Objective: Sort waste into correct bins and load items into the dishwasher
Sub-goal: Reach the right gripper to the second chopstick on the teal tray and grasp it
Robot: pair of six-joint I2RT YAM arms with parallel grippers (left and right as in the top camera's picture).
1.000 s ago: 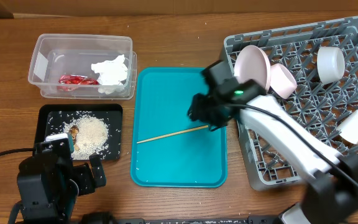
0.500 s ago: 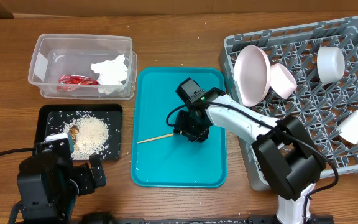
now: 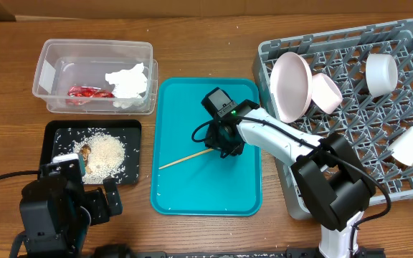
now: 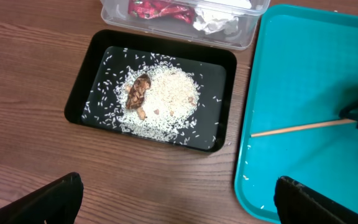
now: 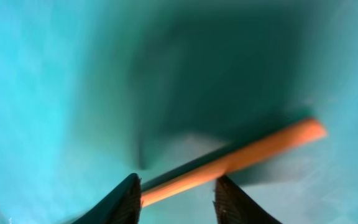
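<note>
chopstick on the teal tray lies more tilted — right gripper straddles its end, narrower, grip unclear.

Free passage is offered over the near half of the teal tray and along the far strip of worktop. The tray's middle is occupied by the right end effector and a chopstick. Movement rightward is barred by the dish rack; leftward, by the clear tub and black tray.
</note>
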